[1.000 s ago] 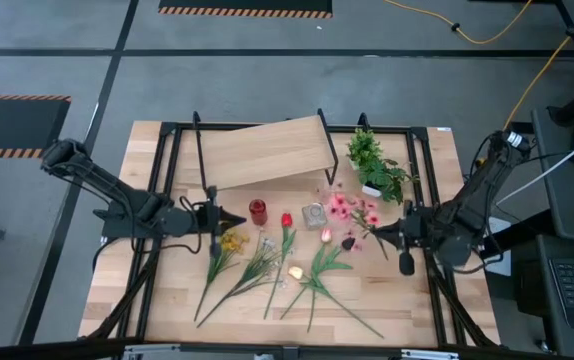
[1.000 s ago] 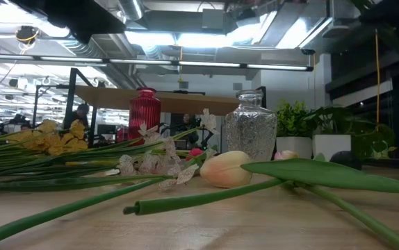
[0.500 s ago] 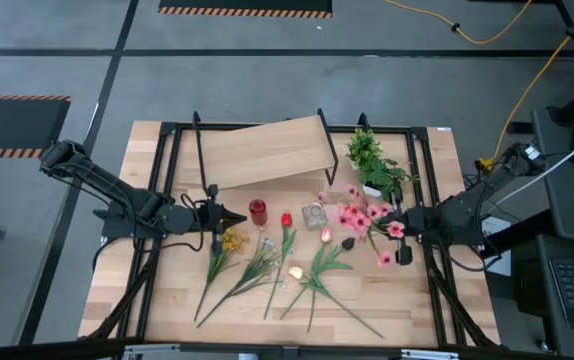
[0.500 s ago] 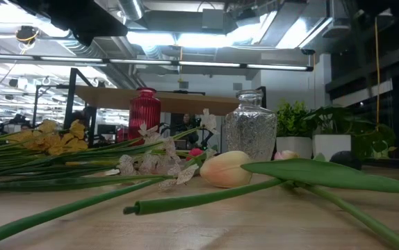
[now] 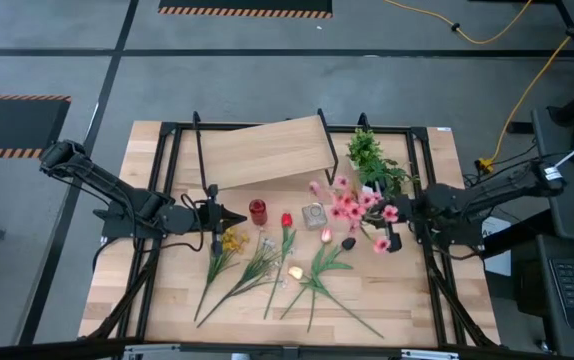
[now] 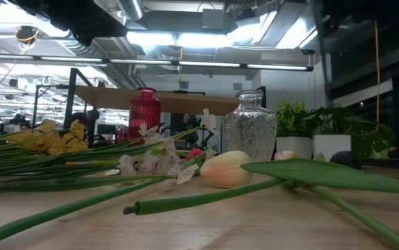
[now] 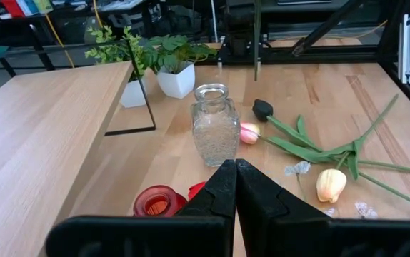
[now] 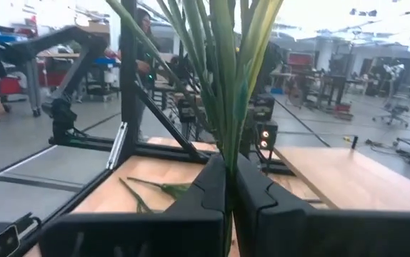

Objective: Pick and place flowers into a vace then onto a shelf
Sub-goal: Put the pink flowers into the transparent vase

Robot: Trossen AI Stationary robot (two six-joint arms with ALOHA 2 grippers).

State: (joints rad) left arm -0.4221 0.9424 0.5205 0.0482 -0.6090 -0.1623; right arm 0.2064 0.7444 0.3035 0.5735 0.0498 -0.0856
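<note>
My right gripper (image 5: 397,226) is shut on a bunch of pink flowers (image 5: 352,208), which it holds over the table's right part beside the clear glass vase (image 5: 314,215). A red vase (image 5: 258,211) stands left of that one. Yellow (image 5: 232,241), white (image 5: 267,255), red (image 5: 287,220), cream (image 5: 294,272), pink (image 5: 326,235) and dark maroon (image 5: 348,242) flowers lie flat on the tabletop. The shelf (image 5: 267,152) stands at the far side. My left gripper (image 5: 239,217) is shut and waits just left of the red vase. My right gripper pinches the pink bunch's green stems and leaves (image 8: 228,135) between its two fingers (image 8: 212,182), several together. It reaches in from the table's right side, roughly level. The pink heads (image 5: 342,205) stick out past the fingers toward the table's left, and the bunch looks lifted off the tabletop.
A bushy green plant in a white pot (image 5: 375,165) stands at the far right, close behind the held bunch. A black metal frame (image 5: 167,180) runs around the table. Bare wood (image 5: 417,300) shows at the near right corner. People and equipment show in the room beyond.
My right gripper has moved a little further in over the table and turned, its arm folding down to the right. The pink bunch has come up off the table, and its heads now fan out toward the clear vase.
</note>
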